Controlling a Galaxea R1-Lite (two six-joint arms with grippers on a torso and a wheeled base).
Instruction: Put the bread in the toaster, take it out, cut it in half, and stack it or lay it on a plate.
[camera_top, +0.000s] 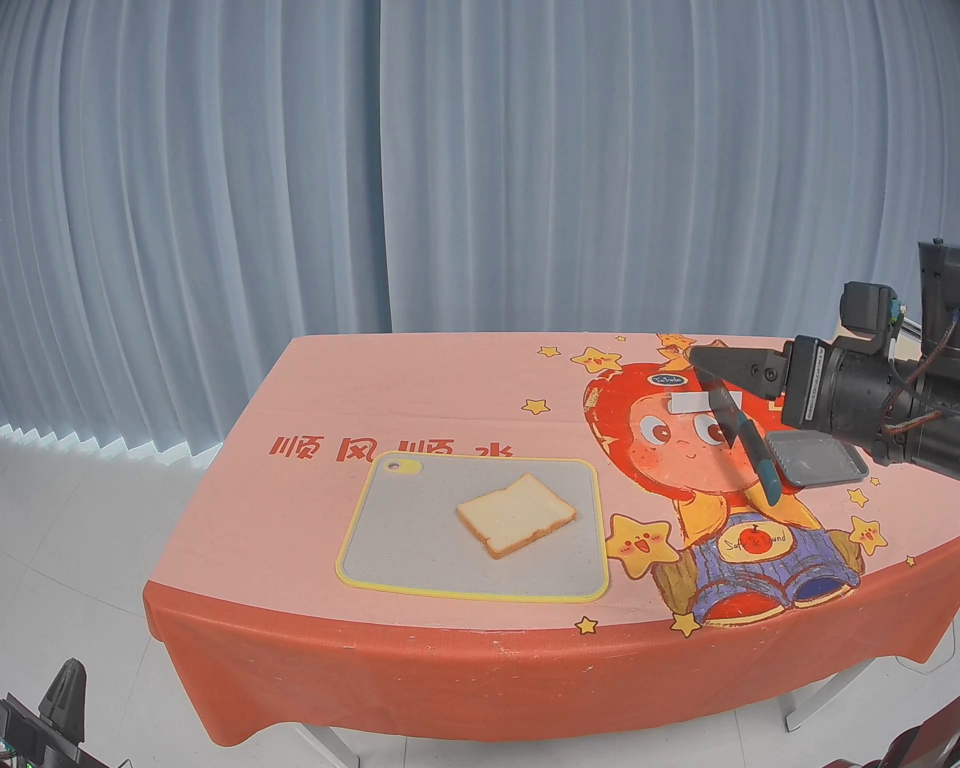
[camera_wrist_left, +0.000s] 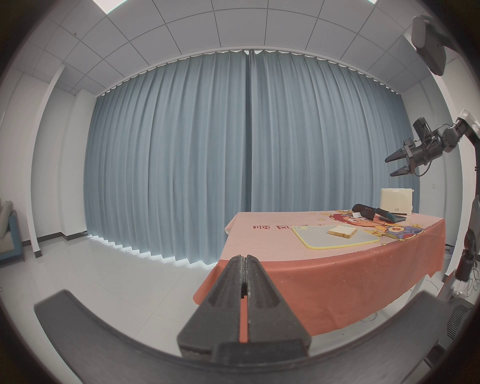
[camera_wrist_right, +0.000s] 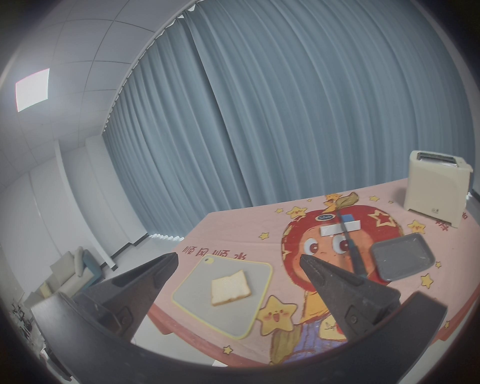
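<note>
A slice of bread (camera_top: 517, 514) (camera_wrist_right: 230, 287) lies flat on a grey cutting board (camera_top: 420, 530) (camera_wrist_right: 197, 295) with a yellow rim. To the right, a knife (camera_top: 747, 445) (camera_wrist_right: 352, 247) with a teal handle rests on the tablecloth beside a grey plate (camera_top: 815, 458) (camera_wrist_right: 402, 256). A cream toaster (camera_wrist_right: 437, 186) (camera_wrist_left: 396, 201) stands at the far right of the table. My right gripper (camera_top: 703, 362) (camera_wrist_right: 237, 258) (camera_wrist_left: 396, 163) hangs open and empty, high above the knife. Low and left of the table, my left gripper (camera_wrist_left: 243, 262) is shut on nothing.
The round table (camera_top: 400, 390) wears an orange cartoon cloth, with bare room left of and behind the board. Blue curtains (camera_top: 400, 150) hang behind it, and white floor lies around it.
</note>
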